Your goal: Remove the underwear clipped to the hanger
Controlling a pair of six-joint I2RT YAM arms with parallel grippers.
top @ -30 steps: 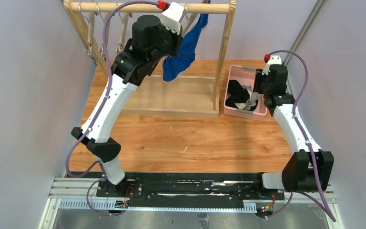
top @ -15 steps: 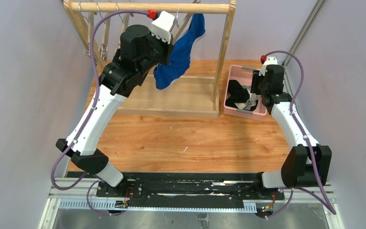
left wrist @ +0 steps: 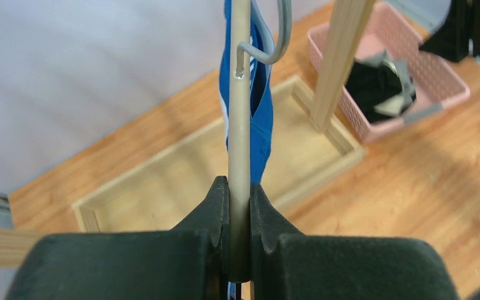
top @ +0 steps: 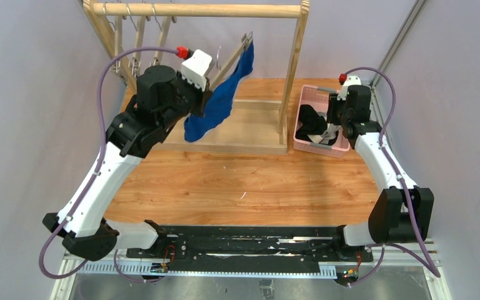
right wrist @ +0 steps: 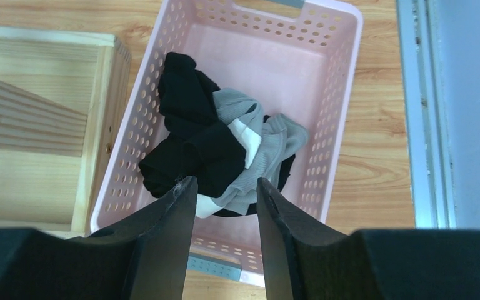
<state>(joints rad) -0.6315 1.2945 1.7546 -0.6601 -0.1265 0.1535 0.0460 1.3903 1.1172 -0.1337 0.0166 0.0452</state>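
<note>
My left gripper [top: 207, 84] [left wrist: 240, 187] is shut on the pale bar of a hanger [left wrist: 240, 112] and holds it tilted in the air, off the wooden rail [top: 200, 9]. The royal blue underwear [top: 215, 103] [left wrist: 263, 125] hangs clipped to that hanger. The hanger's metal hook [left wrist: 274, 47] is free. My right gripper [top: 335, 120] [right wrist: 225, 187] is open and empty, hovering over the pink basket [right wrist: 344, 62]. The black underwear [right wrist: 187, 144] and the grey underwear [right wrist: 265, 153] lie crumpled in that basket.
The wooden rack's right post [top: 295, 69] stands between the held hanger and the basket [top: 306, 94]. Empty hangers [top: 139, 44] hang at the rail's left end. The rack's wooden base frame [top: 244, 134] lies below. Grey walls stand close on both sides.
My left arm has pulled the hanger with the blue underwear off the rail and moved it down and to the left. The right arm has barely moved.
</note>
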